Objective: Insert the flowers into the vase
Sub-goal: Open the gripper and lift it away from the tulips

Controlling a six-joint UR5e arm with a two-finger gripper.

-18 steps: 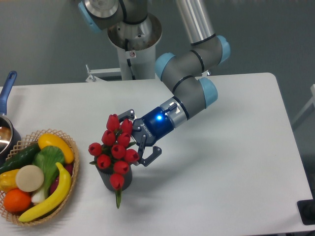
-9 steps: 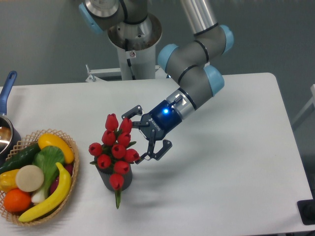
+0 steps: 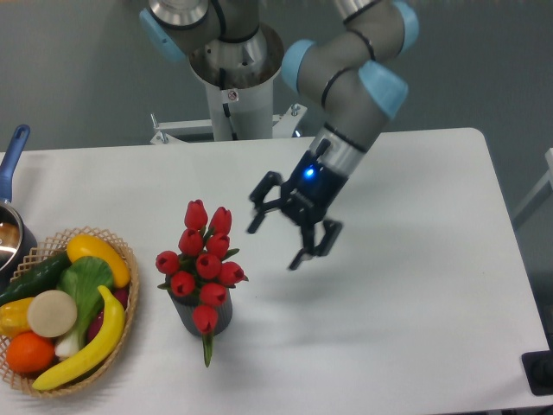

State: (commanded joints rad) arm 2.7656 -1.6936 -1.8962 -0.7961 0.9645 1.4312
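Your gripper (image 3: 276,238) hangs above the middle of the worktop (image 3: 406,311) with its two dark fingers (image 3: 264,203) spread wide and nothing between them. You can see it is well clear of the bunch, up and to the right of it, with bare white surface showing through the gap. A blue light glows on the wrist just behind the fingers, and the grey arm (image 3: 350,82) with its pale blue joint caps rises from there toward the far edge, where the base column (image 3: 233,95) stands.

You will find the flowers (image 3: 200,259) left of centre, nearer the front edge than the far one. The red tulip heads stand in a tight cluster, spreading wider than what holds them. The vase (image 3: 216,320) sits under them, mostly hidden; only a dark grey part of its wall shows below the lowest heads. One green leaf hangs down over its front onto the worktop.

Look toward the left edge and you see a wicker basket (image 3: 130,259) filled with plastic produce: a banana (image 3: 91,341), an orange (image 3: 30,353) and other pieces. Behind it, cut off by the left edge, is a pot (image 3: 10,233) with a blue handle.
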